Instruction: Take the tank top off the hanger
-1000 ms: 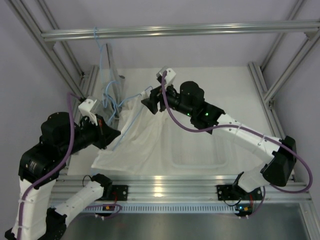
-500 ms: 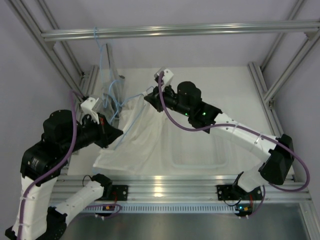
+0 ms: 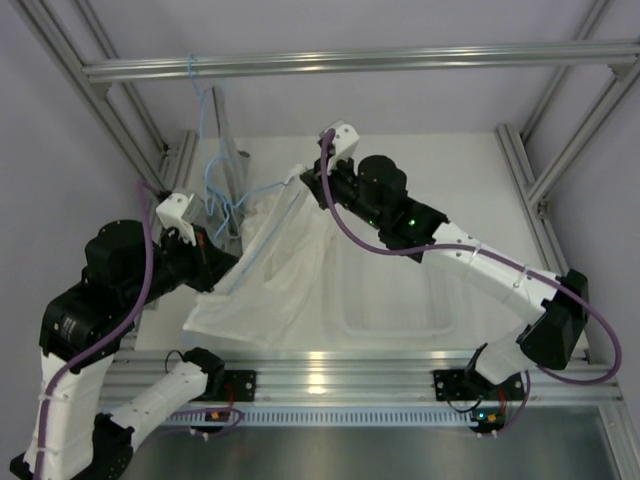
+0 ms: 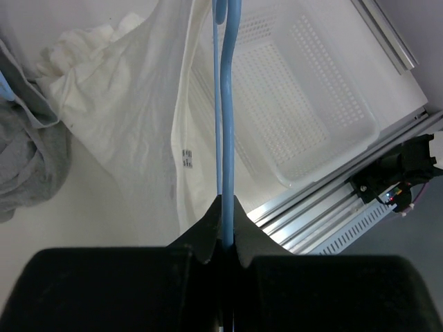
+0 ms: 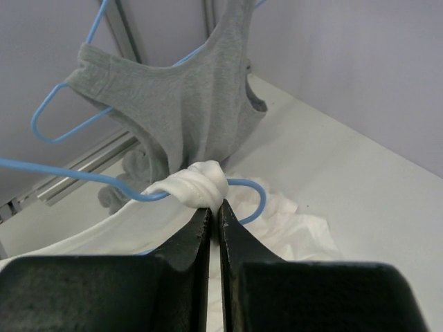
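White tank top (image 3: 272, 285) draped slantwise, strap bunched around light-blue hanger (image 4: 230, 104)

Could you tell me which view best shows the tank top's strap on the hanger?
The right wrist view: the white strap is bunched around the blue hanger right at the right gripper tips. The top view shows that spot small, beside the gripper. The left wrist view shows the tank top body and hanger wire.

The tank top (image 3: 275, 275) drapes from the hanger (image 4: 228, 124) onto the table (image 3: 470, 180), left of the basket (image 4: 311, 97); the grey garment (image 5: 180, 111) hangs behind them, apparently from the overhead rail (image 3: 350, 60)
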{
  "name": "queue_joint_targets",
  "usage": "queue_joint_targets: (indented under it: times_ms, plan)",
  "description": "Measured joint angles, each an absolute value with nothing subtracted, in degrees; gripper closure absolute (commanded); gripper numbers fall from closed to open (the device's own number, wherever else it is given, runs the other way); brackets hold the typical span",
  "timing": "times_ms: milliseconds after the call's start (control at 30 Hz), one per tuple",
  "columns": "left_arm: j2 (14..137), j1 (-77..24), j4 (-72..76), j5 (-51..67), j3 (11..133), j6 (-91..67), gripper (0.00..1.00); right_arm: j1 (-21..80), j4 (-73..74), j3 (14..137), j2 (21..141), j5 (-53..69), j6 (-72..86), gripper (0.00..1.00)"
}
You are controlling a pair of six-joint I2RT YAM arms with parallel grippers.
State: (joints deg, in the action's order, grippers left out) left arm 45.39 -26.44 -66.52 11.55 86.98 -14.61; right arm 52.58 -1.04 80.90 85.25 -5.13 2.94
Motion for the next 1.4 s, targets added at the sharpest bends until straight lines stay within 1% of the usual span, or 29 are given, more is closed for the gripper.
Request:
queue_joint_targets:
  times_ms: [333,600,733,867,1000,1200,1400]
  plan:
    - [44.99,-26.46,-66.59,10.46,86.87,-14.20,1.00,49.25,0.73,87.81,87.74,-9.63,2.70,1.00]
    - [44.34,-26.44,-67.42,9.54,89.86,-14.22,1.00,46.96,2.37,88.18,90.30,-9.54,3.11,1.00]
    - [43.70,-26.44,-67.26,9.32,92.60,-14.22,1.00,46.57,2.87,88.16,91.20,-7.66,3.84,1.00]
    - [42.87,-26.46,-66.59,8.34,92.51,-14.22,1.00,46.57,1.41,85.76,90.63,-2.42,6.04,1.00]
    - [39.11,-26.44,-59.27,7.92,86.61,-14.59,1.00,46.57,-0.82,80.79,88.90,4.38,9.65,1.00]
    - [32.73,-26.44,-37.80,9.89,71.94,-17.12,1.00,46.87,-3.86,75.05,86.89,13.58,14.46,1.00]
    - [31.73,-26.44,-17.50,10.57,59.46,-19.62,1.00,48.84,-5.02,72.36,86.08,17.87,16.34,1.00]
